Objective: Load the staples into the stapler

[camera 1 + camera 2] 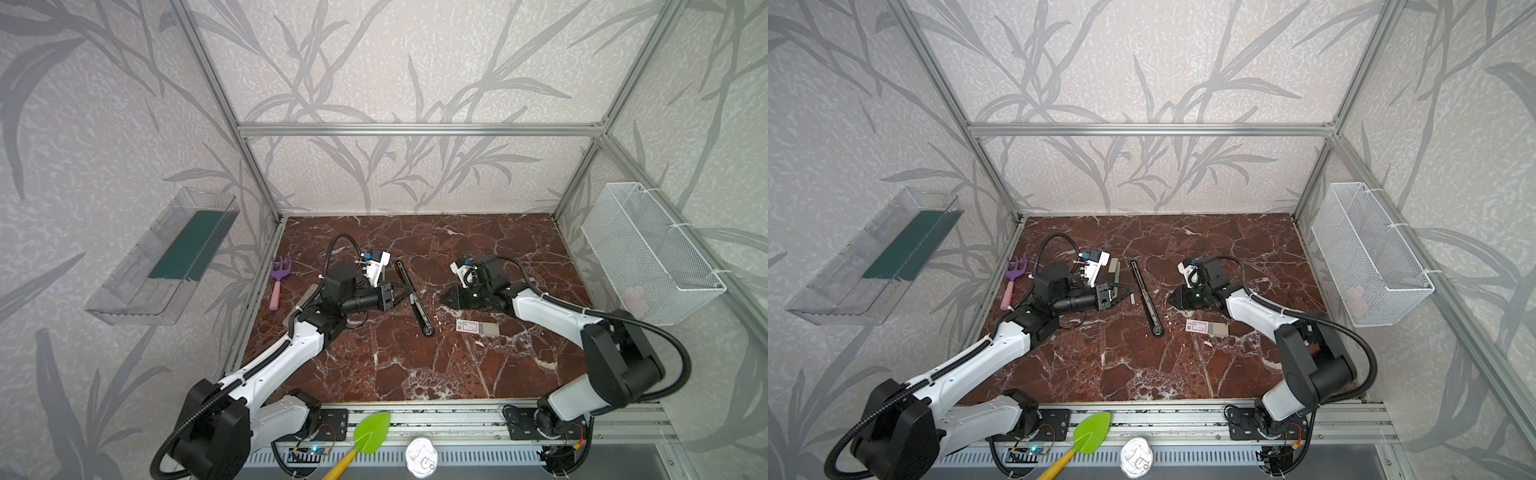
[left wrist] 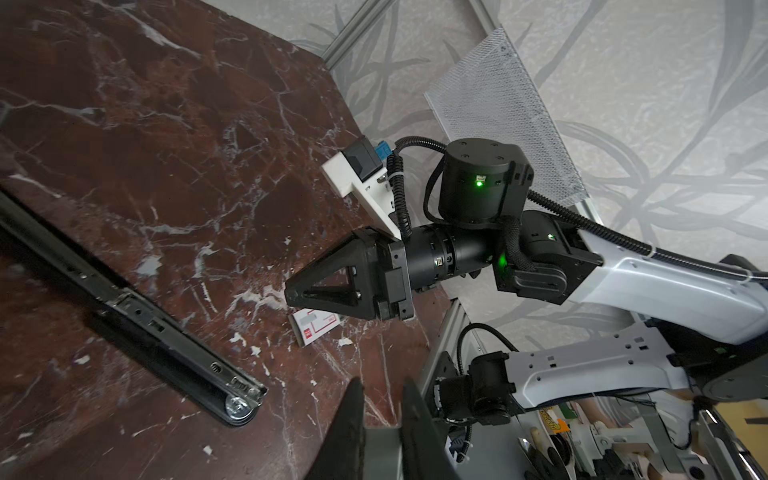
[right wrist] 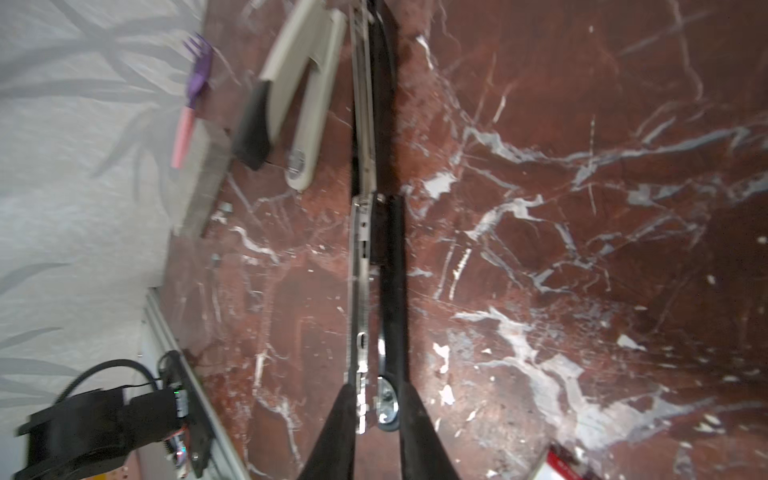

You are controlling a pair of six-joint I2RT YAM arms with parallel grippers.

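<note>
Red-brown marble tabletop [image 1: 395, 365] lies bare in front — mid-table, the long black opened stapler [image 1: 419, 309] and small white staple box [image 1: 467, 326] obstruct.

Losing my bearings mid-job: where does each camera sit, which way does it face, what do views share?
Both top views: high over the front rail, facing down toward the back wall; left arm and right arm show.
Left wrist: on the left arm, facing across the table at the right tool; own left tool shows.
Right wrist: on the right arm, facing the stapler, beige stapler beyond; own right tool shows.
Shared: all four show the stapler; both top views and left wrist, the staples box.
</note>
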